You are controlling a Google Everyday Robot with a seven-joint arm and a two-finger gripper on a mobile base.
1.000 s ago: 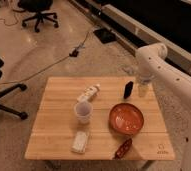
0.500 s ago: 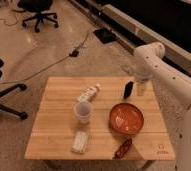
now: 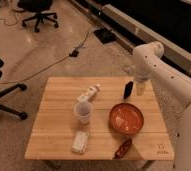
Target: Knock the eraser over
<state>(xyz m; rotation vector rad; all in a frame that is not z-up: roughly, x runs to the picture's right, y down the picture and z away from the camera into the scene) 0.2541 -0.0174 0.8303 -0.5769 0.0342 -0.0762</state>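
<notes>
The eraser (image 3: 127, 89) is a small slim black block standing tilted on the wooden table (image 3: 59, 131), near the far right edge, just behind the orange bowl (image 3: 126, 118). My gripper (image 3: 139, 87) hangs from the white arm above and to the right of the eraser, not touching it. The clear cup (image 3: 83, 112) stands near the table's middle.
A white bottle (image 3: 88, 93) lies on its side behind the cup. A white flat block (image 3: 80, 142) lies at the front. A reddish-brown oblong item (image 3: 123, 148) lies at the front edge, right. Office chairs (image 3: 37, 12) and floor cables (image 3: 74, 51) lie beyond the table.
The arm has barely moved, the gripper staying to the eraser's right. The eraser now looks tilted.
</notes>
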